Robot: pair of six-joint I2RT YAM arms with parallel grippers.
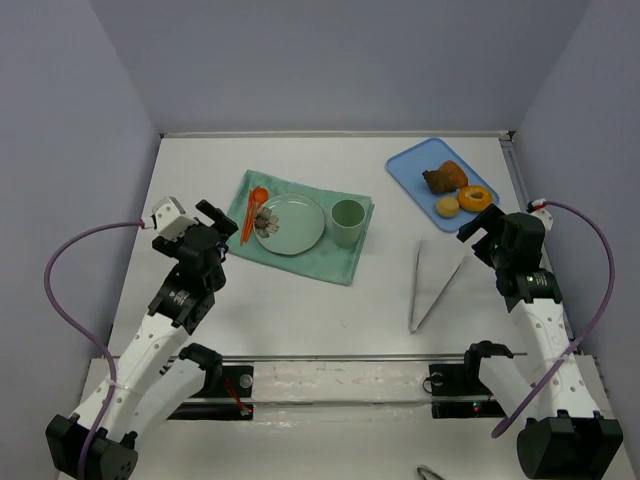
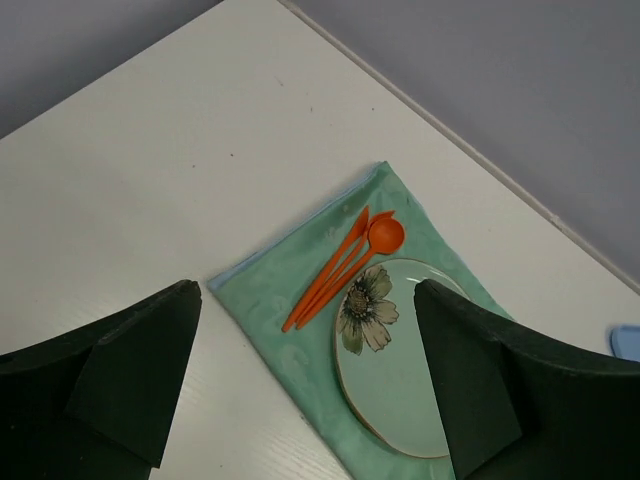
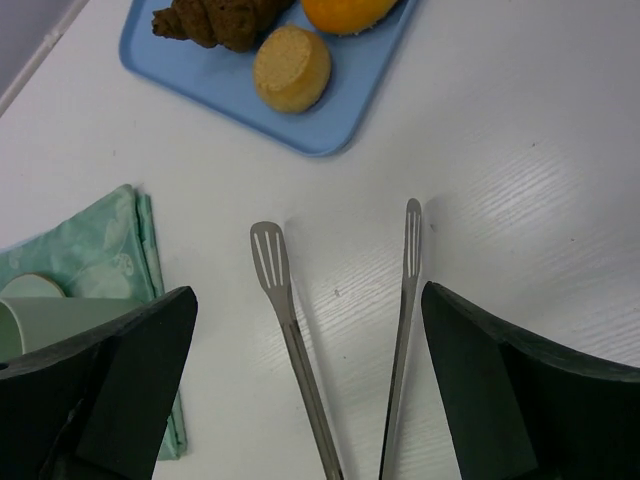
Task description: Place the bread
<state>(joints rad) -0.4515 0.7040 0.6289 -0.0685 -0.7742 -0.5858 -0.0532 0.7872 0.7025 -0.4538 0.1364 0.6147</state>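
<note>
Right gripper (image 3: 310, 335), jaws apart and empty, is hovering above the tongs (image 3: 290, 300), apparently needing to descend and clamp them before reaching the bread (image 3: 291, 67) just ahead.

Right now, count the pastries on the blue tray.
4, all on the blue tray: brown roll farthest back, dark croissant beside it, orange donut rightmost, small bun nearest the tongs. None looks hidden.

Top camera overlooks the whole table (image 1: 300, 320) — wrist cameras look down closer, sharing the placemat (image 3: 100, 245).
</note>
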